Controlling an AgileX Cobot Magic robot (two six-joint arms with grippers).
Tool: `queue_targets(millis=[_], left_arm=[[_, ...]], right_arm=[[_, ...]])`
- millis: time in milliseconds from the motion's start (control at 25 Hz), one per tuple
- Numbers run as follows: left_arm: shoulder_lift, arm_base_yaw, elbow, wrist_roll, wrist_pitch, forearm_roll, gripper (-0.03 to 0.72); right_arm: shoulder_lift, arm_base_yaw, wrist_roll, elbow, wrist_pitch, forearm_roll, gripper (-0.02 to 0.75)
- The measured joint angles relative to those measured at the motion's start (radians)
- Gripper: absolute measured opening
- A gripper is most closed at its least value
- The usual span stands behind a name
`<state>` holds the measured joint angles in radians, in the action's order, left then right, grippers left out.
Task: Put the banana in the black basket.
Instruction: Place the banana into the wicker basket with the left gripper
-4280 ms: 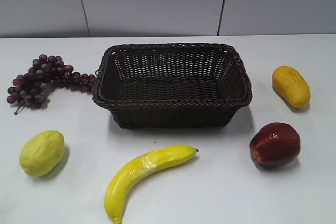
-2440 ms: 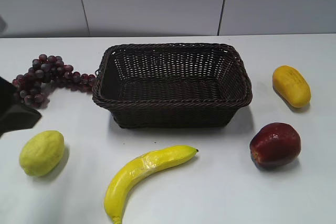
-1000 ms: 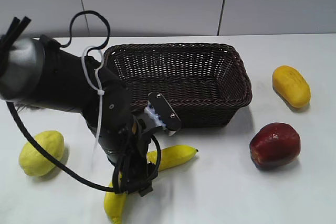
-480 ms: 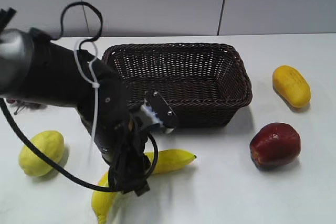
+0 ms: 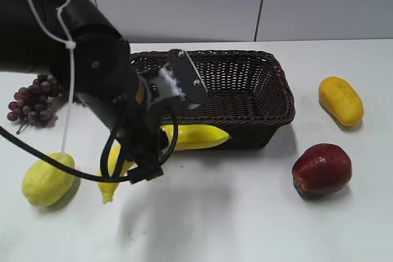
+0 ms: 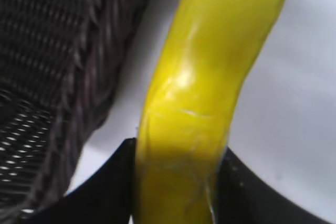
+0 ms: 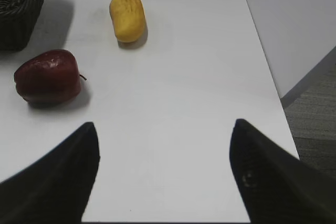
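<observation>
Clamping the banana (image 5: 190,136) near its middle, the left gripper (image 5: 144,151) holds the fruit clear of the white table (image 5: 245,213), with the dark tip pointing right and the stem end drooping lower left. In the left wrist view the two black fingers (image 6: 113,182) press on either side of the banana (image 6: 199,93), which runs away from the camera beside the braided rim of the black basket (image 6: 47,77). Seen from the exterior camera, the banana hangs in front of the near wall of the black basket (image 5: 258,99), outside it and below its rim. A yellow-green lemon-like fruit (image 5: 48,178) lies on the table just left of the stem end, and a bunch of purple grapes (image 5: 34,102) sits farther back on the left. A red apple (image 5: 321,169) and an orange-yellow oval fruit (image 5: 340,100) lie well apart on the right. The right gripper (image 7: 163,182) stands spread wide over bare table, holding nothing, with the red apple (image 7: 47,75) and the oval fruit (image 7: 127,16) ahead of it.
</observation>
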<state>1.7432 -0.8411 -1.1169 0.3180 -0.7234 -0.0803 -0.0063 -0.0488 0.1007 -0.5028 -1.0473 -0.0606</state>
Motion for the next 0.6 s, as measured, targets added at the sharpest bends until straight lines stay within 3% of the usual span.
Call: queue_targets(millis=[280,600], left_arm=[[0.000,0.000,-0.131,0.041,0.013,-0.292,0.309],[0.028,0.015,-0.148,0.120,0.323,-0.588,0.309]], right_arm=[[0.000,0.000,0.000,0.000,0.000,0.000,0.589],[0.000,0.000,0.000,0.000,0.000,0.000,0.589]])
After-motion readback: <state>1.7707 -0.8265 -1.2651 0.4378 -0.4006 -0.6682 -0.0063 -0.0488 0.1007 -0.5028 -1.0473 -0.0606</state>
